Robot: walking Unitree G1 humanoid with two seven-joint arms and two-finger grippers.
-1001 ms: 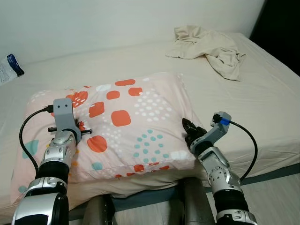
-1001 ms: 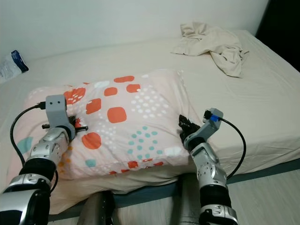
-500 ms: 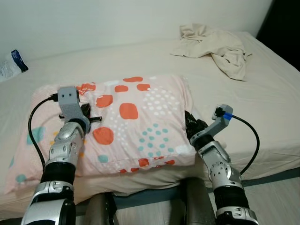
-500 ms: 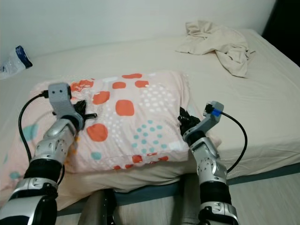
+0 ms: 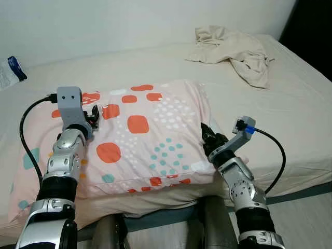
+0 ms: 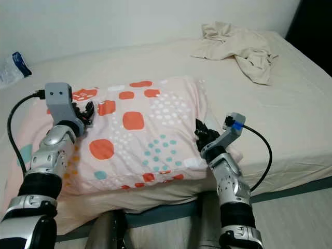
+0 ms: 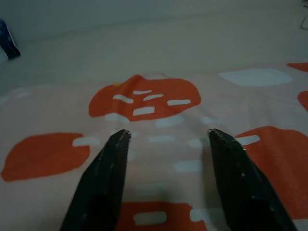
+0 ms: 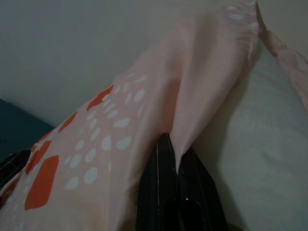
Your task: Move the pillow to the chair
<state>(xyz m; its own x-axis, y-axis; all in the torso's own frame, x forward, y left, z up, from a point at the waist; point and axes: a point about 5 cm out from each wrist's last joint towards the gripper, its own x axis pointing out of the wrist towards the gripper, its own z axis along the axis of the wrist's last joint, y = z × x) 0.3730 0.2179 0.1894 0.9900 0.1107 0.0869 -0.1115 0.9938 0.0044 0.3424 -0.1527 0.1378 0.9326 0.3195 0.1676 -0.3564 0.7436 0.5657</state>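
Right wrist view has the right pincer (image 8: pixel 175 192) pressed together on a fold of the pillow (image 5: pixel 150 135) at its edge. The left pincer (image 7: pixel 166 144) is spread, its fingers (image 7: pixel 113 159) just above the pillowcase near the far corner. The pillow lies on the bed (image 5: pixel 290 104) between the two arms, its right side gathered up. One grip looks made; the second grip, the lift and the carry to a chair remain.

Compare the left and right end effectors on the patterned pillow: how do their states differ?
The left end effector is open, fingers spread over the top of the pink pillow with orange and teal patches. The right end effector is shut, pinching a fold of fabric at the pillow's right edge. Both are at the pillow on the bed.
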